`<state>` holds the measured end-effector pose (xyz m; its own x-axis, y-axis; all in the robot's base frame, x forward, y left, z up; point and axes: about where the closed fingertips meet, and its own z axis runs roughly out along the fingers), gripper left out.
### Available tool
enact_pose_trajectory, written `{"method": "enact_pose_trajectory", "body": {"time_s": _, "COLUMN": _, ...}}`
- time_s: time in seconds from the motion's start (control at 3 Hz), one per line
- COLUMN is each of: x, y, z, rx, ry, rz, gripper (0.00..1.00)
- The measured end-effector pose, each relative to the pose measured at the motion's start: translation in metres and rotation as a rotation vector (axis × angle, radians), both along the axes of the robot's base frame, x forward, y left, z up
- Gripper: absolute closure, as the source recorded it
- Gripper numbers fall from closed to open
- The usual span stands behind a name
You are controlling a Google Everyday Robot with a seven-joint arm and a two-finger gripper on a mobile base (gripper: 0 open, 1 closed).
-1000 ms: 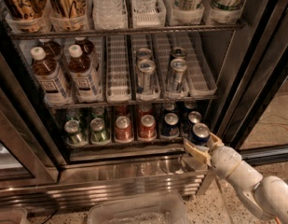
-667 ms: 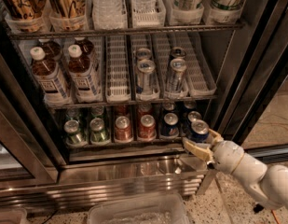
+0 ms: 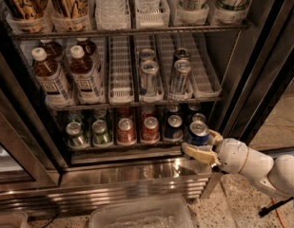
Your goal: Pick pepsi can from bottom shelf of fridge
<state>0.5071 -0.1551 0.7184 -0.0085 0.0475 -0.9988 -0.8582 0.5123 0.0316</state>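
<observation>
Six can tops show along the front of the bottom shelf (image 3: 118,149) of the fridge (image 3: 137,177) from where I watch: two green cans (image 3: 88,133) at the left, two red cans (image 3: 138,129) in the middle, a dark blue can (image 3: 174,127) next, and the pepsi can (image 3: 198,132) at the far right end. The pepsi can is held upright, lifted off the rack at the front edge, its silver lid facing up, just beside the black door frame (image 3: 241,80). My tool (image 3: 200,142) is at that same right-hand corner, reaching in from the lower right on its white arm (image 3: 260,167). Its cream fingers (image 3: 196,152) are pinching the pepsi can, one low across the front of the can and the other against its right side. On the rack above, two slim silver-blue cans (image 3: 149,77) sit in white lane dividers, with brown drink bottles (image 3: 51,80) to their left. Below the shelf I see the shiny steel base panel, and in front of it a clear plastic bin (image 3: 142,215) on the speckled floor (image 3: 232,203).
</observation>
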Motion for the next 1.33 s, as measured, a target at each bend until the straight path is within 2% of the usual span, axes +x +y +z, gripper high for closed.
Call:
{"method": "enact_pose_trajectory", "body": {"time_s": 0.33, "x": 0.0, "y": 0.0, "z": 0.0, "rx": 0.0, "ry": 0.0, "rz": 0.0, "gripper": 1.0}}
{"method": "enact_pose_trajectory", "body": {"time_s": 0.67, "x": -0.017, "y": 0.023, "z": 0.009, "rx": -0.019, "ry": -0.041, "rz": 0.064, "gripper": 1.0}}
{"method": "enact_pose_trajectory", "body": {"time_s": 1.0, "x": -0.063, "y": 0.055, "z": 0.031, "rx": -0.034, "ry": -0.097, "rz": 0.164, "gripper": 1.0}}
{"method": "enact_pose_trajectory", "body": {"time_s": 1.33, "x": -0.119, "y": 0.084, "z": 0.054, "rx": -0.049, "ry": -0.125, "rz": 0.279, "gripper": 1.0}}
